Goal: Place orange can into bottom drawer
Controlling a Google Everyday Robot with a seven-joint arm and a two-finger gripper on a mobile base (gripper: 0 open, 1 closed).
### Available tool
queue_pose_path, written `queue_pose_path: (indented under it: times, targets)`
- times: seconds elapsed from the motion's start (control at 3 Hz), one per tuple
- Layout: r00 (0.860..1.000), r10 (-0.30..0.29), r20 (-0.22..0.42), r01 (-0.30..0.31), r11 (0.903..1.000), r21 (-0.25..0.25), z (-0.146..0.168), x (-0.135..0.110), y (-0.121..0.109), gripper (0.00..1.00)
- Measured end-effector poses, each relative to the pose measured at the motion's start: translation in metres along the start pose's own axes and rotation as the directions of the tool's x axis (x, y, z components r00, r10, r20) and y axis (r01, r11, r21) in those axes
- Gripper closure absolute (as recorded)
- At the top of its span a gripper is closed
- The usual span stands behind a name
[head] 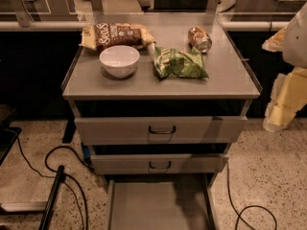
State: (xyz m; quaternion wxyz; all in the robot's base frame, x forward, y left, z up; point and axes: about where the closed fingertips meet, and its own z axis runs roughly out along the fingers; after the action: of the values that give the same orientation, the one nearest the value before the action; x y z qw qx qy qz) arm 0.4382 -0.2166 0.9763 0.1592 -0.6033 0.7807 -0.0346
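The orange can [199, 38] lies on its side at the back right of the grey cabinet top [225, 83], its silver end facing the front. The bottom drawer [158, 205] is pulled far out at floor level and shows a flat grey floor with nothing in it. My gripper [278, 107] hangs at the right edge of the view, beside the cabinet's right side and above the level of its top. It is well apart from the can and holds nothing that I can see.
A white bowl [119, 60], a green snack bag [180, 63] and a brown snack bag [117, 35] share the cabinet top. The two upper drawers [161, 129] stand slightly out. Black cables [67, 157] trail on the speckled floor on both sides.
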Motion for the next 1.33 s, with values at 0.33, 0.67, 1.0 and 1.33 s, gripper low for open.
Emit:
queue_pose_path:
  times: [0.33, 0.67, 1.0, 1.33]
  targets:
    - [1.000, 0.000, 0.000, 0.000, 1.0000, 0.000, 0.000, 0.000, 0.000, 0.00]
    - [1.000, 0.018, 0.003, -0.018, 0.9998, 0.005, 0.001, -0.002, -0.006, 0.00]
    - [0.998, 0.055, -0.013, -0.055, 0.9983, 0.021, 0.011, -0.011, -0.028, 0.00]
    - [0.994, 0.096, -0.051, -0.093, 0.9938, 0.061, 0.022, -0.020, -0.061, 0.00]
